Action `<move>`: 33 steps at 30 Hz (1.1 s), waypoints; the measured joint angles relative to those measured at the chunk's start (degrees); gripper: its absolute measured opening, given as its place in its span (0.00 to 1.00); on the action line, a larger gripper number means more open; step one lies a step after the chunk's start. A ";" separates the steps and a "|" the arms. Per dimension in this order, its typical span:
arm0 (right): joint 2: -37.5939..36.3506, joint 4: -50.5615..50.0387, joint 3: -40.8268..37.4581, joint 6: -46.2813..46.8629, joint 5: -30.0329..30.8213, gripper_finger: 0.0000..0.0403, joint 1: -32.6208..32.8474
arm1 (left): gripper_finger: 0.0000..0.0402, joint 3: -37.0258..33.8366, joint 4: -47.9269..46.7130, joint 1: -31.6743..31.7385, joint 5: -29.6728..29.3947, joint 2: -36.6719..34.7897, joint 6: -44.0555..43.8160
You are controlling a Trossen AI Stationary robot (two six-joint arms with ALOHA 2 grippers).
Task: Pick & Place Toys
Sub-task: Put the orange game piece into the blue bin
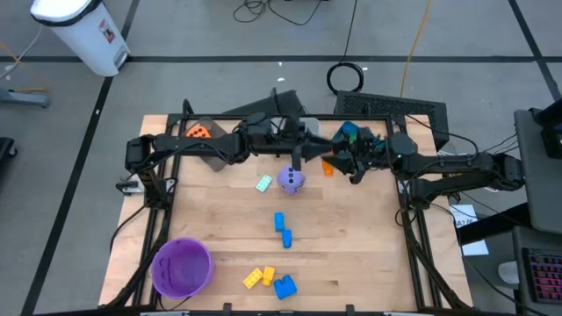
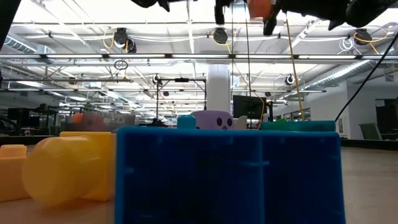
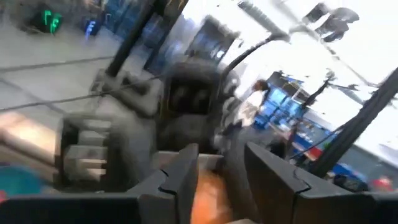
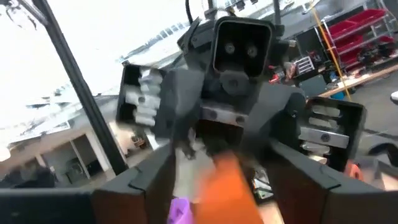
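Note:
A small orange brick (image 1: 327, 166) hangs high above the far middle of the table, and my right gripper (image 1: 344, 167) is shut on it. My left gripper (image 1: 300, 156) faces it from the left, open and a short way off; the brick (image 3: 208, 194) shows just past its fingertips. On the table lie a purple dotted die (image 1: 291, 180), a pale mint-green card (image 1: 264, 183), two blue bricks (image 1: 281, 226), yellow bricks (image 1: 257, 277) and another blue brick (image 1: 284, 286). An orange die (image 1: 199, 132) sits in a grey bin at the far left. My right gripper pinches the orange brick (image 4: 231, 183) between its two fingers (image 4: 297, 177). The fingers come about level from the table's right side. The brick is lifted clear, well above the wood; which faces the pads press on is blurred.
A purple round bowl (image 1: 183, 266) stands at the near left corner. A teal bin with green pieces (image 1: 349, 133) sits at the far edge behind the right gripper. The metal frame posts (image 1: 406, 219) run along both sides. Bare wood lies at the right and the middle left.

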 joint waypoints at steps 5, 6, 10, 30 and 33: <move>0.21 -3.04 -0.49 0.55 -1.45 0.46 0.20 | 0.39 0.66 6.40 0.57 -0.26 -0.89 0.59; 0.02 -2.84 -0.29 0.44 -1.09 0.43 0.13 | 0.40 0.62 6.44 0.59 -0.15 -0.73 0.61; 0.28 -5.35 -0.34 -0.75 -3.37 0.28 -0.13 | 0.46 0.56 6.09 0.95 0.65 -0.22 0.14; -0.70 -2.25 -0.20 4.99 -13.31 0.15 -0.15 | 0.60 0.59 -2.69 0.44 6.17 -5.97 6.11; -0.70 -2.05 -0.20 7.86 -14.49 0.22 0.23 | 0.60 0.59 -12.60 -0.86 5.41 -8.33 10.20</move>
